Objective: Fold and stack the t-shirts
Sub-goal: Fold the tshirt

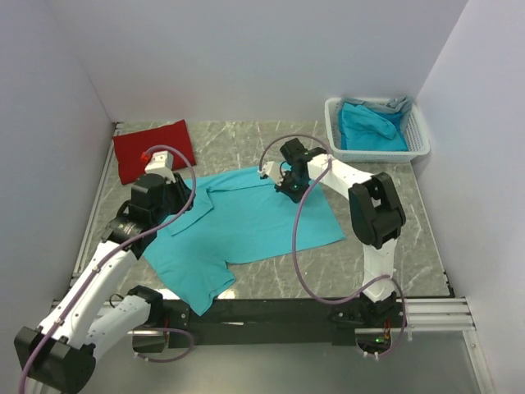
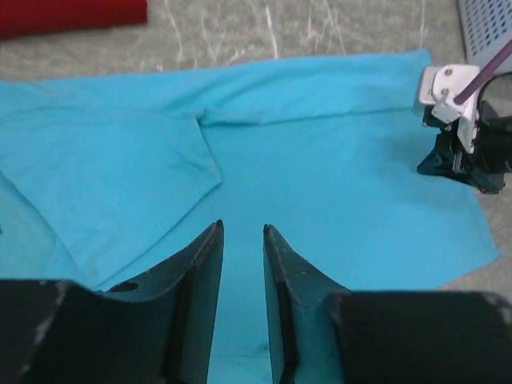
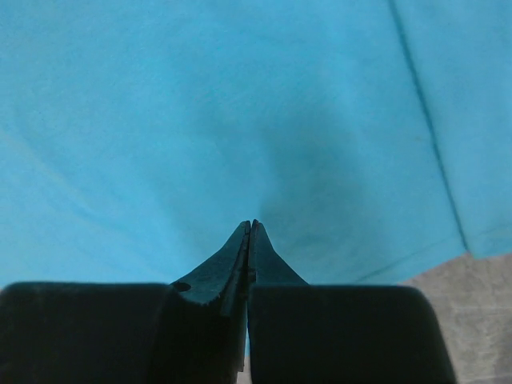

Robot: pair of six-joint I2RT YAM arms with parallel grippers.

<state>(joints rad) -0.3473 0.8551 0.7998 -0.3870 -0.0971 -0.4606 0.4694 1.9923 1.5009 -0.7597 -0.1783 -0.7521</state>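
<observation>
Closest in are my right gripper's [image 3: 250,224] two dark fingers, pressed together with no gap, their tips down on turquoise cloth. The cloth shades toward the tips, but I cannot tell whether a pinch of it is caught between them. My left gripper [image 2: 242,228] stands with a narrow gap between its fingers and nothing in it, hanging well above the same cloth.

That cloth is the turquoise shirt [image 1: 246,222], spread mostly flat across the middle of the table [image 1: 246,135]. My right fingers are near its right edge and my left near its left side, where a sleeve flap lies over the body. Its far side is already folded over too.

Further out, the red shirt [image 1: 153,148] lies folded in the far left corner of the table. The white basket [image 1: 377,154] in the far right corner holds more turquoise shirts [image 1: 373,127], bunched and unfolded.

As I judge it, one shirt is done and this one is only partly folded. It needs more folding, and stacking on the red one, then the basket needs emptying, so most of the job is left.
</observation>
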